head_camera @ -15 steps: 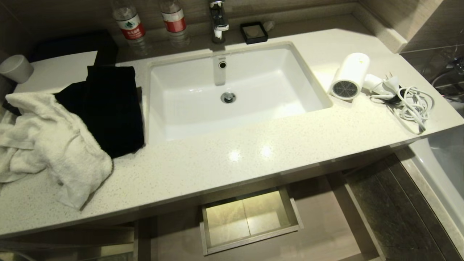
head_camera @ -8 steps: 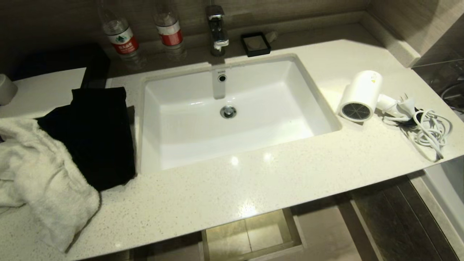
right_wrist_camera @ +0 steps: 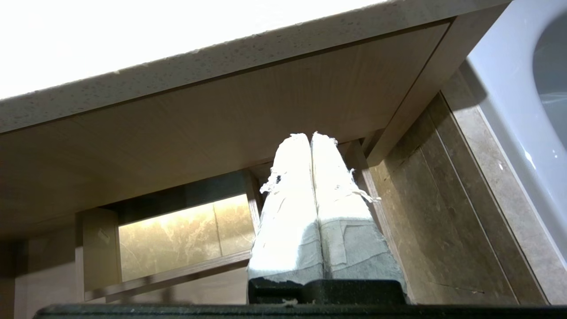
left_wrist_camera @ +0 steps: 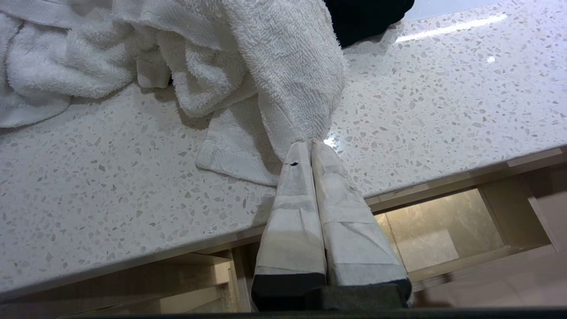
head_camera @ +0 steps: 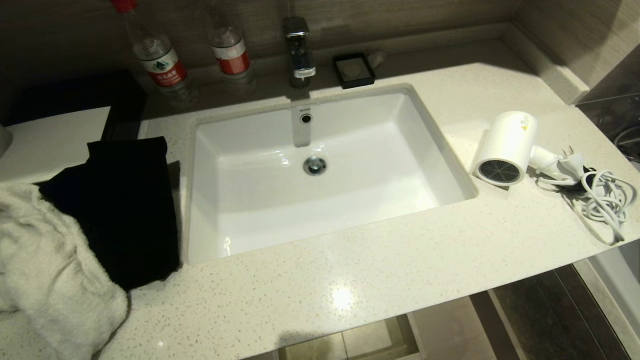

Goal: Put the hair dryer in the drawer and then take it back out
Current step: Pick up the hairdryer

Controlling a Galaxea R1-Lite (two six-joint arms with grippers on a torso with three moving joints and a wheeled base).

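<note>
1. The hair dryer (head_camera: 506,148) lies on its side on the speckled countertop (head_camera: 400,260), just right of the sink (head_camera: 320,200), its dark mesh grille facing the front edge.
2. Its white cord (head_camera: 602,202) lies bunched in loose loops on the right, with the plug (head_camera: 572,161) beside the dryer's handle.
3. Below the counter's front edge, a sliver of the drawer (head_camera: 350,345) shows pulled out, with pale floor tiles visible through the boxed cut-out inside it.
4. The left gripper (left_wrist_camera: 305,146) hangs over the counter's front edge, its taped fingers pressed together, tips just by the hem of a crumpled white towel (left_wrist_camera: 199,66); whether they touch it, I cannot tell.
5. The right gripper (right_wrist_camera: 310,137) sits lower, beneath the counter's underside, fingers together and holding nothing, the open drawer (right_wrist_camera: 177,270) beyond it.
6. On the counter's left, a black cloth (head_camera: 125,210) lies partly under the white towel.
7. At the back stand two water bottles (head_camera: 155,55), the faucet (head_camera: 298,50) and a small black dish (head_camera: 354,70).
8. Neither arm shows in the head view.
</note>
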